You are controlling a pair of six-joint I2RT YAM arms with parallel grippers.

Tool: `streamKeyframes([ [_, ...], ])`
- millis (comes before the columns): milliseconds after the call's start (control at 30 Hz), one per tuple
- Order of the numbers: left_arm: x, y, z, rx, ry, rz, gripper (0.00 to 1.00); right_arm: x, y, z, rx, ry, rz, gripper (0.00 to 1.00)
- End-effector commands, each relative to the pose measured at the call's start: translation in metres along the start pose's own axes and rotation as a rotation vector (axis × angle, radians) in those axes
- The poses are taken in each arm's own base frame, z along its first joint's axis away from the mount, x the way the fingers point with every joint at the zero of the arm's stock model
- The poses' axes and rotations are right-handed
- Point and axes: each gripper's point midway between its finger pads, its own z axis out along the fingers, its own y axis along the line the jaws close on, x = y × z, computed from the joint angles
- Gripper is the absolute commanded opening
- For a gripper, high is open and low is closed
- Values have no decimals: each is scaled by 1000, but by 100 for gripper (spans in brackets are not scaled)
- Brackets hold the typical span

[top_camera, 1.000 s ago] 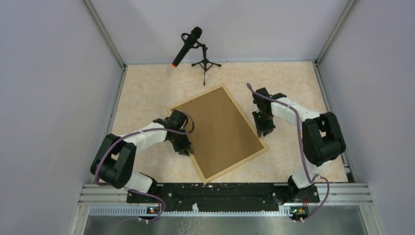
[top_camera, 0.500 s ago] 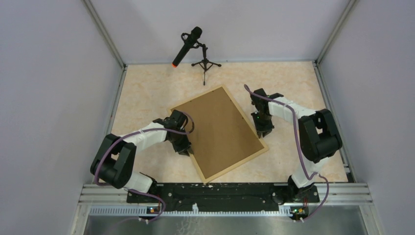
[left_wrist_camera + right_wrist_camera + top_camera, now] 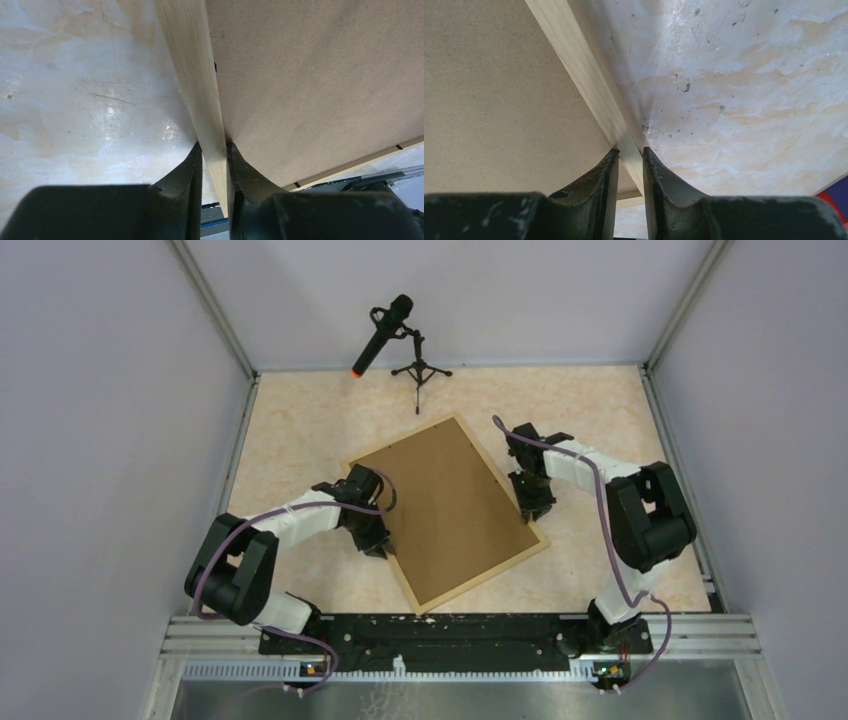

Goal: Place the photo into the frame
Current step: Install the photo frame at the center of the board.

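Note:
The frame (image 3: 480, 580) lies face down and slantwise on the table, its light wood strips around a plain brown backing board (image 3: 445, 510). My left gripper (image 3: 378, 545) is shut on the frame's left strip (image 3: 192, 65), one finger outside it and one over the board (image 3: 310, 75). On the opposite side my right gripper (image 3: 535, 508) is shut on the right strip (image 3: 584, 75), its jaws (image 3: 629, 149) pinching the wood beside the board (image 3: 489, 100). The photo is out of view.
A black microphone (image 3: 383, 333) on a small tripod (image 3: 421, 375) stands at the back of the marbled table (image 3: 300, 430). Grey walls with metal posts close in the left, right and back sides. A metal rail (image 3: 460, 635) runs along the near edge.
My right gripper has shifted a little left onto the frame's right strip and closed on it. The left gripper and the frame have stayed put.

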Motion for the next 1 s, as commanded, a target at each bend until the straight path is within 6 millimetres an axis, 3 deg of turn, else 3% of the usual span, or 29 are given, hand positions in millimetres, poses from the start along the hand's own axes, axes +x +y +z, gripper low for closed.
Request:
streamKeyframes([
  [0,2,32,21,-113,-18,3,0,-1,-7,14,59,-1,-13,24],
  [133,2,33,21,-116,-16,3,0,-6,-1,3,24,-21,-2,24],
  [267,3,33,21,-115,-16,4,0,-9,-12,-12,82,-49,3,25],
  [433,3,33,22,-115,-14,5,0,-5,-14,-10,88,-41,5,24],
  [700,2,34,21,-117,-16,9,0,6,-15,18,95,4,-1,24],
  [833,0,34,18,-117,-22,12,0,20,1,41,-34,28,34,24],
  [967,-1,34,17,-115,-21,15,0,29,16,50,-159,51,87,24],
])
